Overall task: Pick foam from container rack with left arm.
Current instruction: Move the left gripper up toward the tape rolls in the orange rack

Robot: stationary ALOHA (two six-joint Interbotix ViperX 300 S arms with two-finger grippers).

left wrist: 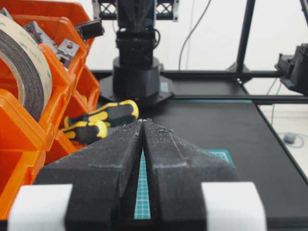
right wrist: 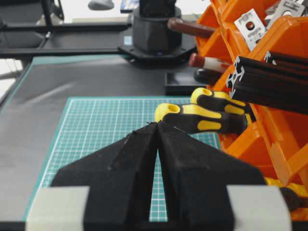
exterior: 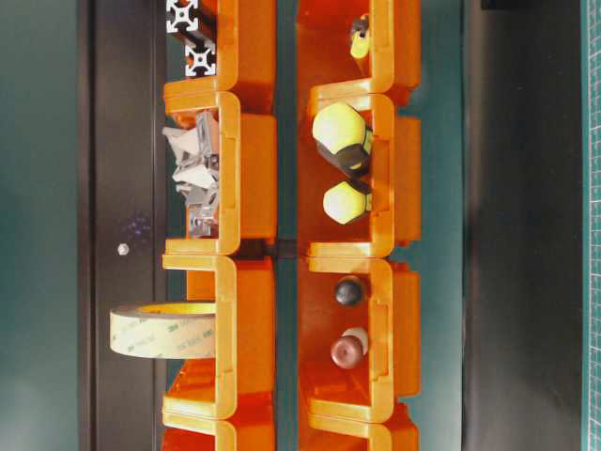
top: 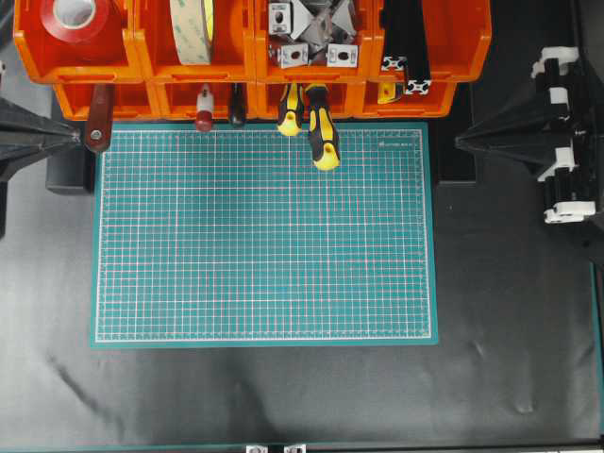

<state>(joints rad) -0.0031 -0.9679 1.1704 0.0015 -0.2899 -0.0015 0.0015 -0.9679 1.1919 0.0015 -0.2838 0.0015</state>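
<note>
In the far upper row of the container rack (top: pixel 250 42), second bin from left, the foam (top: pixel 193 33) stands on edge. Left claw (left wrist: pixel 143 123) clenched, empty; right claw (right wrist: pixel 157 126) likewise.

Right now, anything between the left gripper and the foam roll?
Nothing visible. The left gripper sits shut and empty beside the mat; the foam stands upright, sticking out above its upper bin in the container rack, top edge exposed.

The left gripper (left wrist: pixel 143 122) has matte black, wedge-shaped fingers with white tabs; the right gripper (right wrist: pixel 157 126) looks alike.
</note>
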